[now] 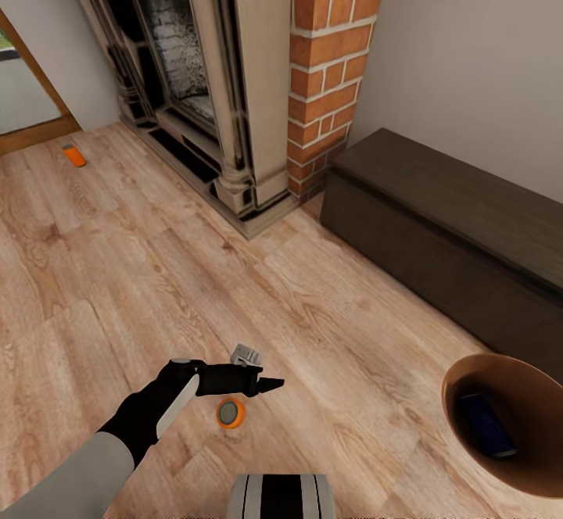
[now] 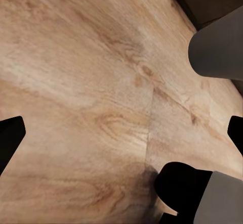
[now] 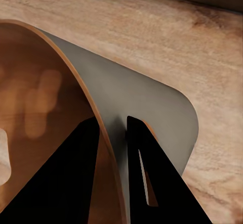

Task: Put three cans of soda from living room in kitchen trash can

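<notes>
From the head camera I see my left hand [image 1: 262,374] reaching low over the light wood floor [image 1: 117,269], its black fingers pointing toward the dark bench side of the room, and an orange soda can [image 1: 230,413] standing upright on the floor just beside and below it, silver top facing up; I cannot tell whether they touch. In the left wrist view the two dark fingertips [image 2: 10,138] sit at opposite edges with bare floorboards between them, so that hand is spread wide with nothing in it. A second orange soda can [image 1: 74,155] lies well away near the far floor edge, by the wood-framed glass door [image 1: 23,105] and off the corner of the fireplace [image 1: 195,73]. The brick column [image 1: 328,66] and the fireplace's stone base jut out between that far can and the long dark wood bench [image 1: 438,222] against the wall. The trash can [image 1: 469,378] is at my right, tipped so its brown inside faces me, with the blue soda can [image 1: 485,424] lying inside. In the right wrist view my right hand [image 3: 112,133] pinches the bin's wall [image 3: 147,107], one black finger on the brown inside and the other on the grey outside, closed narrow on the rim.
</notes>
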Robot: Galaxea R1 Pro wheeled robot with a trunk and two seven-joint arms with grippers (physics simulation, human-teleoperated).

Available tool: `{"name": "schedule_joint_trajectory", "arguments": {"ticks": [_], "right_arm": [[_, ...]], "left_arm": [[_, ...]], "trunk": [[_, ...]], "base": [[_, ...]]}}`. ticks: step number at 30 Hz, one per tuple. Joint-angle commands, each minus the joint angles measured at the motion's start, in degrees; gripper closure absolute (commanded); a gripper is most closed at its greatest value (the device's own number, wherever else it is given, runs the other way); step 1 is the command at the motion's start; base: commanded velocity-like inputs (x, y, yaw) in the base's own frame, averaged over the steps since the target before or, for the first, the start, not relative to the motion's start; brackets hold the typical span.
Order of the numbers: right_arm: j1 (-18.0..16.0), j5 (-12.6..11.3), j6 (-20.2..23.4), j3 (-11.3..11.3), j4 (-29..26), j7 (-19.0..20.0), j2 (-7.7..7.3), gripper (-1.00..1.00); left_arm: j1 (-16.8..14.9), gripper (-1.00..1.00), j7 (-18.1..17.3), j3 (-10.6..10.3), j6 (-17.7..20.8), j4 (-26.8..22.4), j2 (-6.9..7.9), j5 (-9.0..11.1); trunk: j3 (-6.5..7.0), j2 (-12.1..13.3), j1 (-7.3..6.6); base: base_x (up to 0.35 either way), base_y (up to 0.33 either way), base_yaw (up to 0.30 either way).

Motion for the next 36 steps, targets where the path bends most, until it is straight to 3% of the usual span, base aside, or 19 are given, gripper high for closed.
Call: {"name": "schedule_joint_trajectory", "arguments": {"ticks": [1, 36], "right_arm": [[-0.02, -0.26, 0.29, 0.00, -0.01, 0.09, 0.00, 1.00], [-0.02, -0.26, 0.29, -0.08, -0.01, 0.10, 0.00, 1.00]], "left_arm": [[0.00, -1.00, 0.00, 0.01, 0.00, -0.01, 0.00, 0.00], [0.02, -1.00, 0.00, 0.01, 0.00, -0.01, 0.09, 0.08]], "trunk": [[-0.09, 0.00, -0.01], [-3.34, 0.00, -0.01]], "base": [[0.000, 0.000, 0.000], [0.000, 0.000, 0.000]]}}
